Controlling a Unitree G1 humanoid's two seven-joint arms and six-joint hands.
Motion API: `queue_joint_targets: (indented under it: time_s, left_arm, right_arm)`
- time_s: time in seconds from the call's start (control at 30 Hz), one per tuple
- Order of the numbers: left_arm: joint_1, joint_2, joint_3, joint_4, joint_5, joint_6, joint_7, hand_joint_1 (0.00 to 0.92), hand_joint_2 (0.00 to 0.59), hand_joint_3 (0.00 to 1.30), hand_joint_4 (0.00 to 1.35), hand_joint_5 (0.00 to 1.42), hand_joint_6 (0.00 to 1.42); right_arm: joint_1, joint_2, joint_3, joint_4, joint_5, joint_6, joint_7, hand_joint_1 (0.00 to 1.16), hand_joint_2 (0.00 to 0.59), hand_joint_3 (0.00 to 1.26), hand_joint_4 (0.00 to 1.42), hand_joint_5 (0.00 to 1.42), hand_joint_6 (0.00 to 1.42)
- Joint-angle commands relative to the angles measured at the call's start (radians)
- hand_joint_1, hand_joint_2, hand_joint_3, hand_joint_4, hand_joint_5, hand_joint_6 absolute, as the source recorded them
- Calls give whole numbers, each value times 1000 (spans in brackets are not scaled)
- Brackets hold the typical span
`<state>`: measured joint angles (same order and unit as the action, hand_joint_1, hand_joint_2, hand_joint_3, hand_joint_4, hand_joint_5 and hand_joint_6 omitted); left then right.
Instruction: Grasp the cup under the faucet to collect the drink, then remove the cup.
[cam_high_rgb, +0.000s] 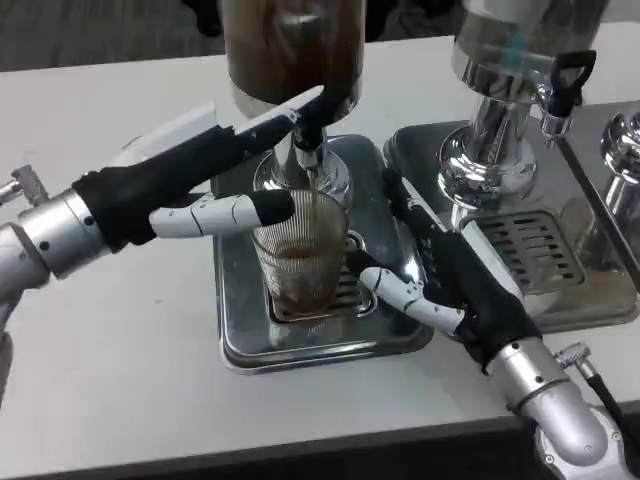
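A clear ribbed cup (300, 255) stands on the left drip tray (240, 330) under the black faucet (310, 135) of the brown drink dispenser (290, 45). Brown drink fills its lower part. My left hand (215, 175) reaches in from the left. Its long fingers (285, 112) lie against the faucet lever and its thumb (235, 213) reaches over the left edge of the cup's rim. My right hand (445, 275) is held above the tray to the right of the cup. Its thumb (385, 287) is close to the cup's base and its fingers (405, 210) run straight past the cup's right side with a gap.
A second dispenser (500, 60) with a chrome stand and its own black tap (570, 80) sits at the right over a slotted drip tray (540, 250). Bare white table (110, 330) lies to the left and in front.
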<state>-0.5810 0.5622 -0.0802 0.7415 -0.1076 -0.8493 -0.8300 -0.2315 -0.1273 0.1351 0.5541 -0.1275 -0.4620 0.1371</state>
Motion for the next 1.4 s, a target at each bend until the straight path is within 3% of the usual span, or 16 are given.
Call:
queue_joint_targets:
  time_s: [0.03, 0.67, 1.4]
  left_arm:
    - [30, 23, -11, -9, 25, 14, -30, 0, 100, 33, 0, 0, 0]
    - [33, 21, -6, -19, 4, 38, -40, 0, 95, 36, 0, 0, 0]
    - [14, -27, 70, -42, -147, 187, -161, 0, 98, 61, 0, 0, 4]
  right_arm:
    - [-25, 7, -6, 16, 12, -15, 12, 552, 254, 15, 2, 0, 0]
    - [-44, 18, -8, 36, 10, -19, 15, 536, 261, 24, 9, 0, 0]
    - [-57, 25, -6, 66, 3, -32, 11, 540, 267, 34, 12, 0, 0]
